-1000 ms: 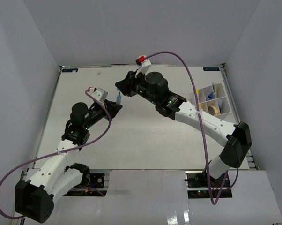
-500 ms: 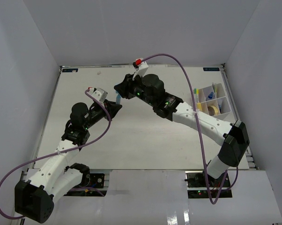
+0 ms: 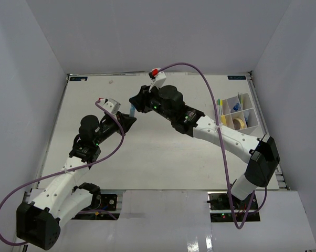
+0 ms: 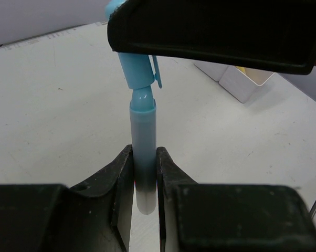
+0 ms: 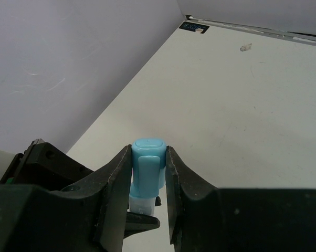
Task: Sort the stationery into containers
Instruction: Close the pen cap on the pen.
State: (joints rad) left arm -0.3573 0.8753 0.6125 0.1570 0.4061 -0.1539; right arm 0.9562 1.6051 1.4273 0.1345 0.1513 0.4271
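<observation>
Clamped the barrel of a light-blue marker (image 4: 142,131) between the nearly closed jaws of the left gripper (image 4: 144,157); pinched its cap (image 5: 148,149) in the right gripper (image 5: 147,157), likewise narrow. Held above the table (image 3: 147,152) near 11 o'clock, well apart from the organizer box (image 3: 251,113) at 3 o'clock.

Light-blue pen (image 4: 143,147) upright — cap (image 4: 139,71) seemingly partway off.

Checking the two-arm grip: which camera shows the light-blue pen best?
Left wrist: the pen shows nearly full length, barrel clamped in the left gripper, cap at top. Right wrist shows the cap in the right gripper and only a bit of the barrel below it. Top external shows just a small blue sliver between the two grippers.
</observation>
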